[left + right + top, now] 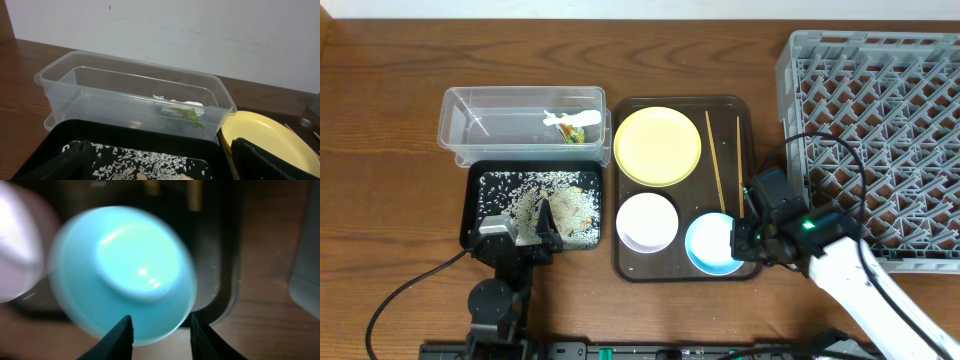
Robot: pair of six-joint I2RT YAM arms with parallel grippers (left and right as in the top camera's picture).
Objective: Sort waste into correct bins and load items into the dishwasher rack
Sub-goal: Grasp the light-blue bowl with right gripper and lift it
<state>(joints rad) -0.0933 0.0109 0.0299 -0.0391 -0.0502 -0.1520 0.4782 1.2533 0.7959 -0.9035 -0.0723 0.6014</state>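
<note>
My left gripper (527, 230) (165, 165) is open and empty well above the black tray (473, 200) (150, 134), which holds white rice (535, 185) (150, 161) and beige scraps (575, 205). The green-and-yellow wrapper (572, 128) (192, 116) lies in the clear tub (470, 110) (100, 85). My right gripper (746, 236) (162, 335) is closing with its fingers at the near rim of the light-blue bowl (712, 243) (125, 270). The yellow plate (657, 145) (265, 135), white bowl (647, 221) (15, 245) and two chopsticks (714, 160) lie on the brown tray (747, 120). No white cup is in view.
The grey lattice rack (880, 100) (306, 270) stands at the right, close beside the brown tray and my right arm. A black cable loops over the rack's near left corner. The right wrist view is blurred.
</note>
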